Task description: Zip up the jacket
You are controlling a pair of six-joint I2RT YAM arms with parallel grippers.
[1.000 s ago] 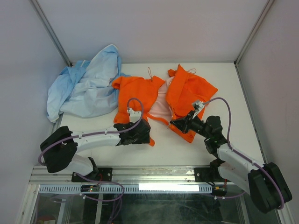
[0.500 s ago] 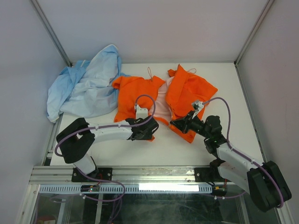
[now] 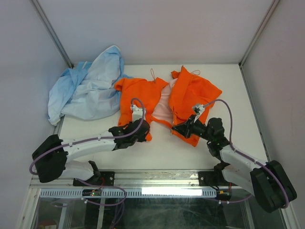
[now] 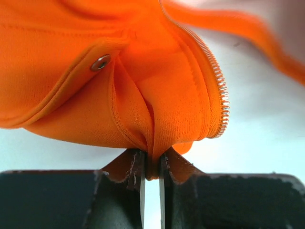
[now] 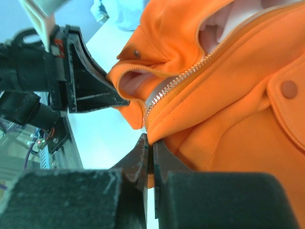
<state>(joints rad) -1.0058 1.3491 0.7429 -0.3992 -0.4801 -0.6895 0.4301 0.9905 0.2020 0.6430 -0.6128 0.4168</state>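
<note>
Two pinches on orange jacket (image 3: 190,95), left gripper (image 4: 151,164) clamping hem (image 4: 153,138), right gripper (image 5: 150,148) clamping zipper edge (image 5: 185,76)

Light is bright and even, shadows faint. In wrist views the near jaws blur and the bench (image 4: 267,129) glares.

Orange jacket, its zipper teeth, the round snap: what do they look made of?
Orange fabric jacket: soft matte knit, probably cotton-like; it bunches into rounded folds. Zipper teeth: pale, glossy, fine-ribbed; metal or moulded plastic, cannot tell. Round snap: silvery metal by its glint, with a dimpled centre.
</note>
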